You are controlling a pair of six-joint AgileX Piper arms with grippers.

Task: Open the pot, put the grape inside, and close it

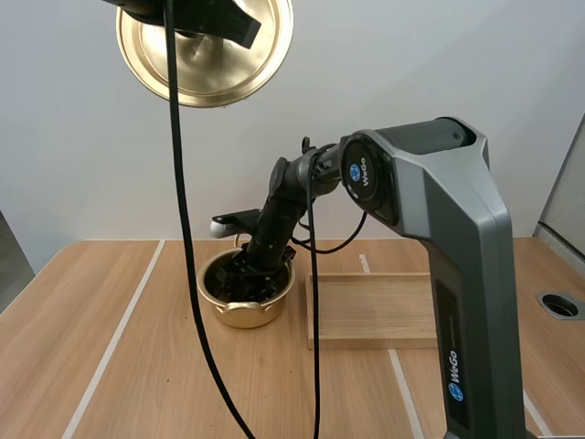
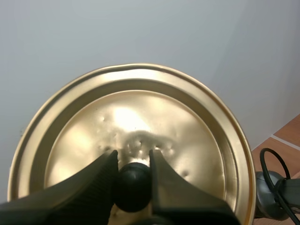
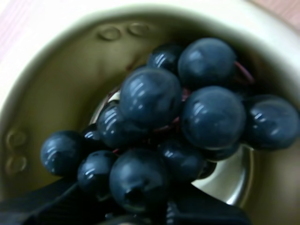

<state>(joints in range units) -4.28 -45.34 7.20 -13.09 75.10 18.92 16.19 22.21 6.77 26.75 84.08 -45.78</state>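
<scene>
High above the table my left gripper (image 1: 196, 23) holds the gold lid (image 1: 206, 64) tilted on edge. In the left wrist view its fingers (image 2: 105, 176) pinch the lid's black knob (image 2: 133, 185), my left gripper (image 2: 133, 164) shut on it against the lid's (image 2: 140, 122) gold face. My right gripper (image 1: 245, 279) reaches down into the open gold pot (image 1: 219, 306). The dark blue bunch of grapes (image 3: 168, 117) hangs inside the pot (image 3: 56, 84) close to its shiny bottom, and my right gripper (image 3: 136, 201) looks shut on its near berries.
A wooden tray (image 1: 375, 311) lies just right of the pot on the wooden table (image 1: 110, 366). A round hole (image 1: 559, 305) sits in the table at the far right.
</scene>
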